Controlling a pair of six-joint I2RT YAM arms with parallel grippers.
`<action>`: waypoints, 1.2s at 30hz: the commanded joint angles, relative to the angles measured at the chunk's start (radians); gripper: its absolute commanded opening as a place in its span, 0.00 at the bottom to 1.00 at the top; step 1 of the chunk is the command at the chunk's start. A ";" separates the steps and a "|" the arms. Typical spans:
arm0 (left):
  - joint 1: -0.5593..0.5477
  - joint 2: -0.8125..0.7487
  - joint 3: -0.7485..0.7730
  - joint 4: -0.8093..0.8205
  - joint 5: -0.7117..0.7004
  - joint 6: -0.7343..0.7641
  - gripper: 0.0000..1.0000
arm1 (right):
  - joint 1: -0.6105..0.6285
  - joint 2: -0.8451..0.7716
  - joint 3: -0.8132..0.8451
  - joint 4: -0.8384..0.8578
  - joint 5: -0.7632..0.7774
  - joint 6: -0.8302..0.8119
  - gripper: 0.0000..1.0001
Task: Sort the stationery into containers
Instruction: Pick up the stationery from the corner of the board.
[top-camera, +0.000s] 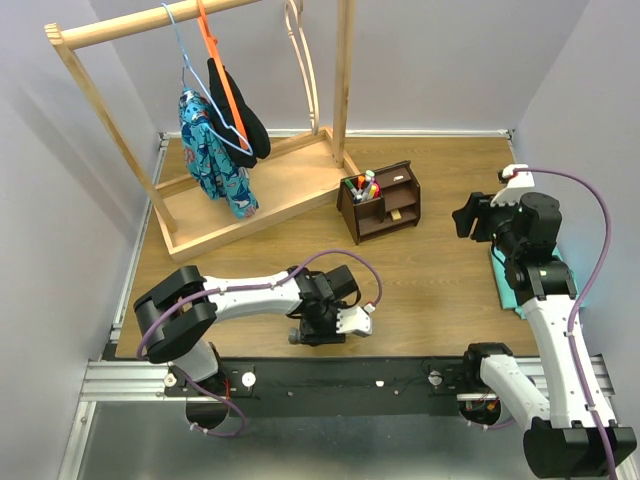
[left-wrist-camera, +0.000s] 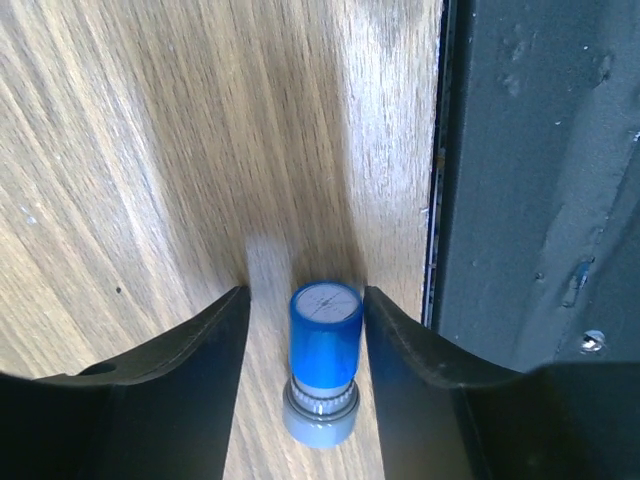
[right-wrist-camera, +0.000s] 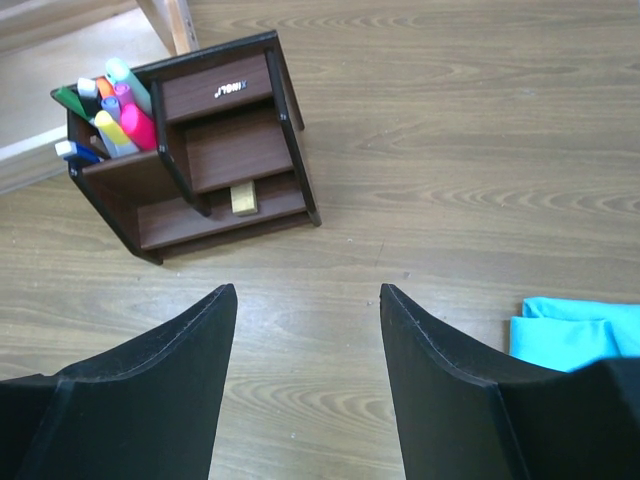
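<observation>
**One cylinder at the table's near lip, not yet gripped**

One item is between my fingers right now. The short cylinder (left-wrist-camera: 325, 335) sits inside the left gripper (left-wrist-camera: 306, 292), on the table (left-wrist-camera: 150, 150) close to the near edge. The jaws are part open and astride it: one finger looks to be touching or nearly so, and wood shows in the gap at the other. Nothing is clamped.

The right gripper (right-wrist-camera: 305, 290) hangs wide apart and empty over the right side of the table, looking down on the desk organiser (right-wrist-camera: 235, 150) further back.

Here is my worry. The cylinder is glossy blue plastic with a flat round face and a ribbed grey collar at one end. It looks to be lying on its side, though the angle leaves me unsure. It is slick and round, so an off-centre squeeze could pop it out. On its side it rolls, and the black rail (left-wrist-camera: 540, 200) is just beside it. Beyond that it is off the table.

The fingers are matt black with curved inner faces, which should cradle it if I close evenly.

The organiser is dark brown wood, boxy, with thin partitions. Its tall corner bin is packed with markers (right-wrist-camera: 115, 110), and a tan cube (right-wrist-camera: 242, 198) occupies a lower shelf. A clumsy drop could bounce off a divider. The teal cloth (right-wrist-camera: 575, 335) on the right plays no part.
</observation>
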 joint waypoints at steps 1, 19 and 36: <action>-0.017 0.035 -0.036 0.035 -0.023 -0.014 0.55 | -0.007 -0.026 -0.032 -0.019 -0.023 0.020 0.67; -0.019 -0.008 0.179 -0.194 -0.001 0.089 0.10 | -0.007 -0.012 -0.017 -0.019 -0.008 0.022 0.67; 0.222 0.136 0.674 0.282 0.318 0.021 0.06 | -0.092 0.126 0.040 -0.013 0.037 0.026 0.67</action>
